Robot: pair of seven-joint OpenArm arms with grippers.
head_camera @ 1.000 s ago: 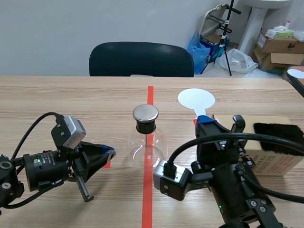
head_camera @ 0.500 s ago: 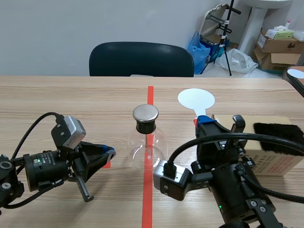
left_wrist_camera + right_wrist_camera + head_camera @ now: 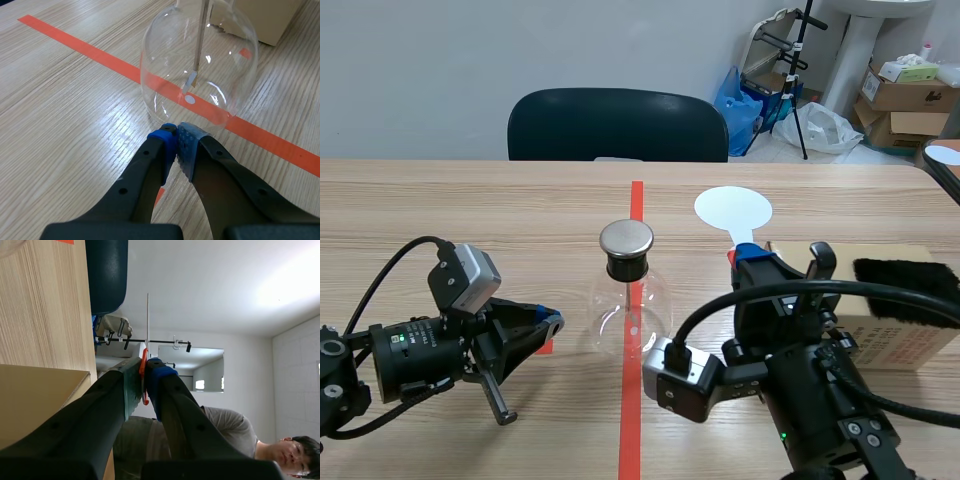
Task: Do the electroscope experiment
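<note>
Glass flask [image 3: 630,300] centre; left gripper [image 3: 176,132] clenched (empty); right gripper [image 3: 144,369] grasping white paddle [image 3: 732,208].

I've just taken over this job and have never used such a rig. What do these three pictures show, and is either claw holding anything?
You are seeing two black robot arms working on a wooden table. The wide picture looks out from between the arms. The other two come from a camera on each wrist. The left gripper is shut on nothing, with its tips right by the clear glass flask with a round metal cap, which is the electroscope. The right gripper is shut on the red handle of a white round paddle. Beside that arm lies a brown cardboard box with a black furry strip on top.
</note>
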